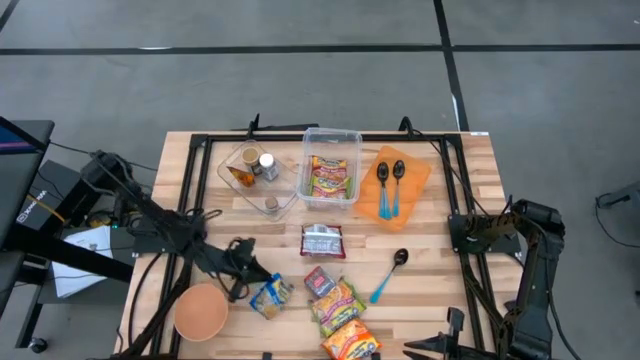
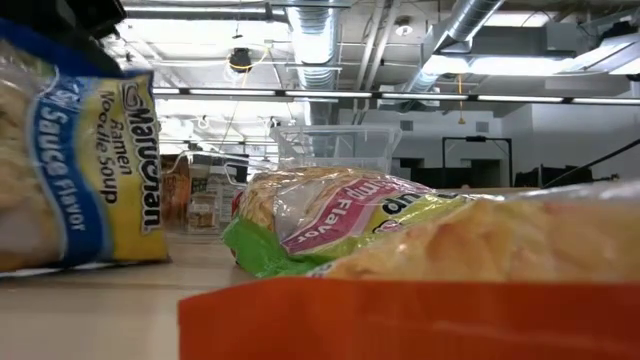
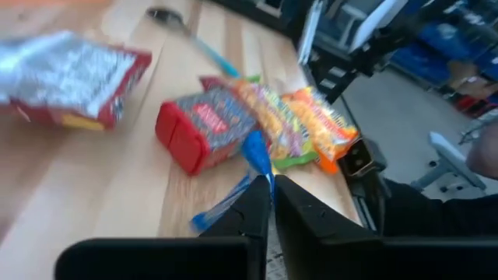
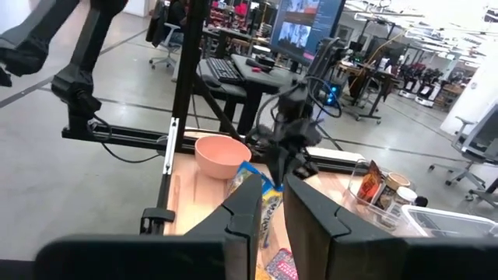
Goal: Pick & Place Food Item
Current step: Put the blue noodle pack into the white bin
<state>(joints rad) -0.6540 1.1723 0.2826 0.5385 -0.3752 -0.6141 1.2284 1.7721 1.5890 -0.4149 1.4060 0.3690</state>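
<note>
A blue and yellow ramen packet point(image 1: 271, 296) is seen beside a peach bowl point(image 1: 201, 311); black-headed, blue-handled spoons point(image 1: 390, 188) are laid on an orange mat point(image 1: 421, 178).

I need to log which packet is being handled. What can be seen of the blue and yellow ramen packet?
The ramen packet is a crinkly plastic pack, blue and yellow, printed Maruchan Ramen Noodle Soup. It sits tilted near the table's front edge, right of the pink bowl. The left pincer is shut on its blue edge, seen pinched in the left wrist view.
</note>
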